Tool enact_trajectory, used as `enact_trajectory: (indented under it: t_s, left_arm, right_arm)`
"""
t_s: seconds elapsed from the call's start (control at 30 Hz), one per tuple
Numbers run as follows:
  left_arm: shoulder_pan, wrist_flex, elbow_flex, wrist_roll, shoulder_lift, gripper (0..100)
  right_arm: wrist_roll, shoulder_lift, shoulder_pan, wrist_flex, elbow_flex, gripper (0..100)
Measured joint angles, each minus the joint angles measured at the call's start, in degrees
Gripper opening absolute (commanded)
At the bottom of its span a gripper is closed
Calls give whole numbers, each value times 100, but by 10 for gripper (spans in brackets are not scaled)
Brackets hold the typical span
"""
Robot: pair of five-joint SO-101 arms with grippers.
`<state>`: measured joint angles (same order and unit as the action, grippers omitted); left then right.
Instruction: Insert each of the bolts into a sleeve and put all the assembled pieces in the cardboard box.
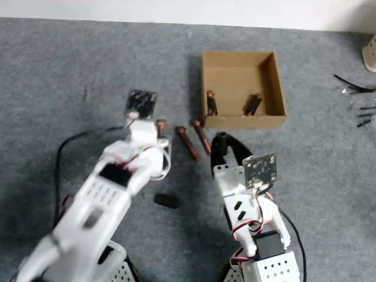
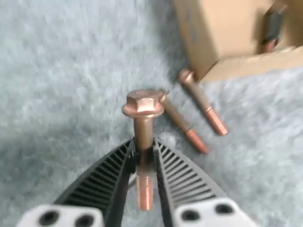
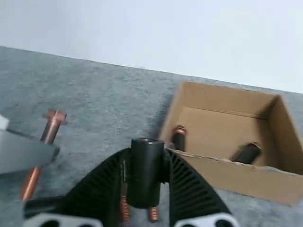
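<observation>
My left gripper (image 2: 143, 153) is shut on a copper bolt (image 2: 143, 124), head up, held above the grey carpet; in the high view that bolt (image 1: 160, 126) is left of the box. My right gripper (image 3: 146, 161) is shut on an upright black sleeve (image 3: 146, 172), just in front of the cardboard box (image 1: 272, 76). Between the two grippers, two loose bolts (image 1: 187, 143) (image 1: 201, 136) lie side by side on the carpet. Two assembled pieces (image 1: 211, 104) (image 1: 253, 104) lie in the box. Another black sleeve (image 1: 167, 201) lies on the carpet between the arms.
Black cables and small parts (image 1: 357, 97) are scattered at the right edge. A pale object (image 1: 370, 53) sits at the far right. Open carpet (image 1: 88, 64) stretches to the left of the box.
</observation>
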<state>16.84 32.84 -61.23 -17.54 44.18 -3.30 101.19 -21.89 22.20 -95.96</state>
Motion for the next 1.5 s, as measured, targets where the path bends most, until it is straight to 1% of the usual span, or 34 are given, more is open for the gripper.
enact_trajectory:
  t_s: [0.1, 0.2, 0.47, 0.63, 0.77, 0.83, 0.93, 1.07, 1.23, 1.43, 1.5]
  left_arm:
    - [0, -176, -589, 70, 1108, 4]
    - [0, -185, -976, 79, 2084, 4]
    - [79, -220, -1626, 79, 4246, 5]
    - [88, -905, -2233, 79, 5169, 5]
    - [448, -1547, -2778, 79, 5785, 5]
    - [712, -1767, -2857, 79, 5916, 5]
    - [932, -1943, -2866, 79, 5952, 5]
    - [1160, -1899, -2866, 79, 5952, 5]
    - [1495, -1591, -2866, 79, 5952, 5]
    - [1521, -1591, -2875, 44, 5952, 5]
    - [1407, -1591, -2892, -299, 5952, 5]
  right_arm:
    - [0, 0, -88, 0, 0, 5]
    - [0, 0, -141, 0, 0, 5]
    - [0, 0, -158, 0, 0, 5]
    - [-79, 0, -571, 44, 0, 5]
    - [-712, 0, -958, 53, 0, 5]
    - [-923, 0, -1134, 53, 0, 5]
    - [-993, 0, -1345, 53, 0, 5]
    - [-1029, 0, -1398, 53, 0, 5]
    - [-1029, 0, -1415, 53, 0, 5]
    - [-1029, 0, -1415, 53, 0, 5]
    - [-1029, 0, -1380, 53, 0, 5]
